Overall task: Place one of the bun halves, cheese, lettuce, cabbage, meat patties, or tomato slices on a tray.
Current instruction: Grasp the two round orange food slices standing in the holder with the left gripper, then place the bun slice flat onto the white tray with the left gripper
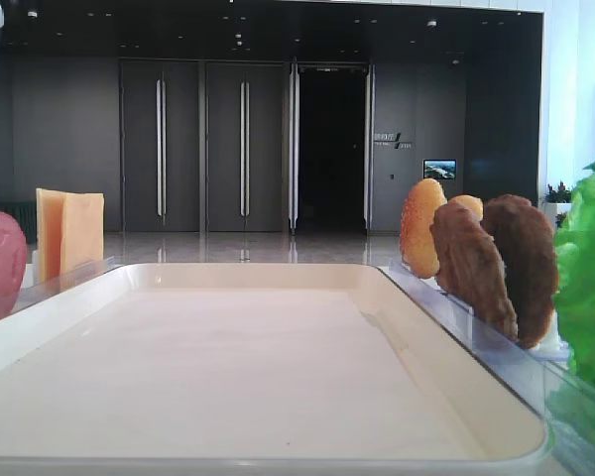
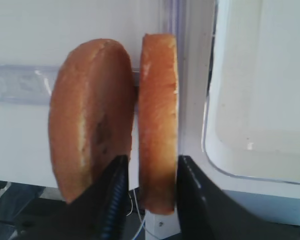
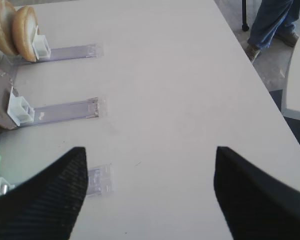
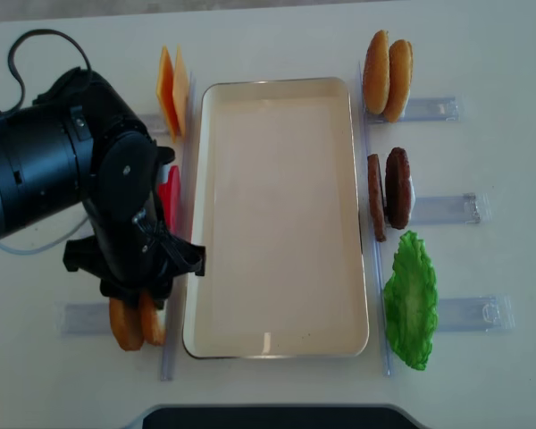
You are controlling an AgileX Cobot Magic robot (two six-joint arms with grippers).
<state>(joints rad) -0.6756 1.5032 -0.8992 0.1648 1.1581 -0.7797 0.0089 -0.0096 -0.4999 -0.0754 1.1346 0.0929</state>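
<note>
- Left wrist view, nearest: left gripper (image 2: 149, 175) has its two black fingers (image 2: 115, 192) closed in on either flat face of the inner bun half (image 2: 159, 120), low on the disc, toward 6 o'clock. Both pads appear to touch the bun; I judge this a pinch just made.
- The bun half stands on edge just beside the tray (image 2: 260, 100), which lies at its 3 o'clock. A second bun half (image 2: 90, 120) stands at its 9 o'clock, touching or nearly so.
- Handling, judged: light, fairly stiff, matte crust, likely not slippery. A hold across the flat faces suits it; a hard squeeze could dent it.
- Overhead view: the pair of bun halves (image 4: 134, 323) sits at the tray's 7 o'clock, under the left arm. Cheese (image 4: 170, 89) at 11 o'clock, meat patties (image 4: 389, 189) at 3 o'clock, lettuce (image 4: 411, 299) at 4 o'clock.
- Right gripper (image 3: 150, 195): fingers spread wide over the bare table (image 3: 180, 90), holding nothing.
</note>
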